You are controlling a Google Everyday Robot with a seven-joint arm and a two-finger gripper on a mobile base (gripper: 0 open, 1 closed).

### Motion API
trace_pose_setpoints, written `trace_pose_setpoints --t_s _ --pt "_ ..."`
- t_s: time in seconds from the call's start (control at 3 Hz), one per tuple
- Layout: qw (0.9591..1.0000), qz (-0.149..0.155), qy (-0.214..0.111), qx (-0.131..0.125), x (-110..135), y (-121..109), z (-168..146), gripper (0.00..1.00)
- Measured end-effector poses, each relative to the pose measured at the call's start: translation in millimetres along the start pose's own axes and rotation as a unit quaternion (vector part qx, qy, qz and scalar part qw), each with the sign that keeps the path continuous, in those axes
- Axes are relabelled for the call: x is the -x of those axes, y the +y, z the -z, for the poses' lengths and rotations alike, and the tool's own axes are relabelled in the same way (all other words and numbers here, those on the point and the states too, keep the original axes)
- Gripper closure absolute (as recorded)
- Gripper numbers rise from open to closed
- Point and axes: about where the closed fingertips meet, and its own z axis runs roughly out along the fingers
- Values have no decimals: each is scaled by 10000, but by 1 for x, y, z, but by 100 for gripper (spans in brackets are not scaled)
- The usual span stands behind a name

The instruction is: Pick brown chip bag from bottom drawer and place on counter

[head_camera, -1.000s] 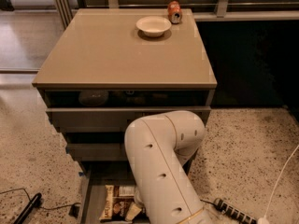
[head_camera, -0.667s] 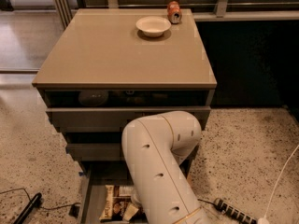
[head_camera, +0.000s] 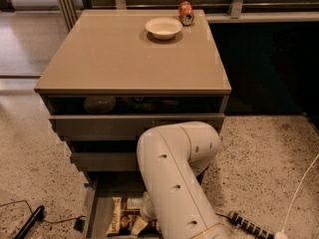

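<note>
The brown chip bag lies flat in the open bottom drawer, with its dark centre and a white label showing. My white arm reaches down from the front into that drawer. The gripper is low in the drawer at the bag's right edge, mostly hidden under the arm. The beige counter is the top of the cabinet, above the drawers.
A white bowl and an orange can stand at the counter's far edge. The two upper drawers are partly open. A power strip and a white cable lie on the floor at the right, and a dark cable at the left.
The arm's elbow swayed slightly left and came back. The bag lies in the same place in the drawer.
</note>
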Motion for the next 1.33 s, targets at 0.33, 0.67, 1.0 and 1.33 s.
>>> trace_pose_setpoints --t_s 0.33,0.67,1.0,1.33 --pt "9991 206 -333 -164 22 -19 -23 0" --pt "9991 206 -333 -164 22 -19 -23 0" --pt "9989 290 -315 -192 19 -13 -27 0" --pt "9987 390 -263 -184 13 -2 -37 0"
